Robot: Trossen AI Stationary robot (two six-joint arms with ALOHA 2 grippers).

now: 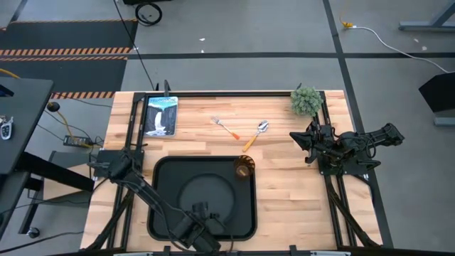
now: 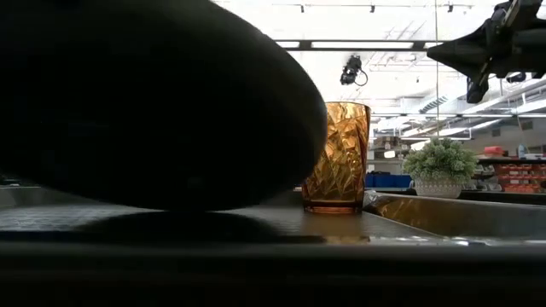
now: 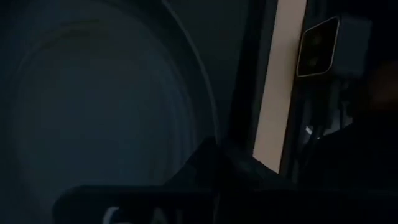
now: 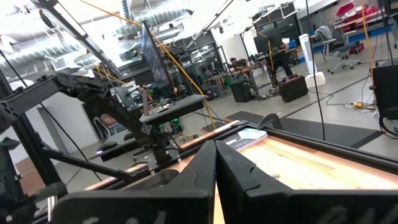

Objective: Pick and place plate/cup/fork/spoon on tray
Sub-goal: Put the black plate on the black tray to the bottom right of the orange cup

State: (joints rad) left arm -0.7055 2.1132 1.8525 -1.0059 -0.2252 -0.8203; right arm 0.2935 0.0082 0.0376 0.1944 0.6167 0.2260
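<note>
The black tray (image 1: 160, 206) lies at the table's near middle. The round black plate (image 1: 206, 190) is tilted inside it, its near side raised, and also shows in the left wrist view (image 3: 93, 112). The amber cup (image 1: 244, 168) stands upright in the tray's far right corner; it also shows in the low view (image 2: 337, 158). The fork (image 1: 226, 129) and the spoon (image 1: 257, 134) lie on the bare wood beyond the tray. My left gripper (image 1: 205, 215) is over the plate's near rim, its fingers (image 3: 208, 168) shut. My right gripper (image 1: 295, 136) is shut and empty, raised at the table's right. My left gripper stands at the plate's near rim, pointing down, but the view is dark and the gripper's own body hides the fingertips. I cannot tell whether it touches the plate.
A potted plant (image 1: 306, 100) stands at the far right corner and a picture card (image 1: 161, 116) lies at the far left. A large dark rounded shape (image 2: 145, 102) close to the low camera hides the left half of that view.
</note>
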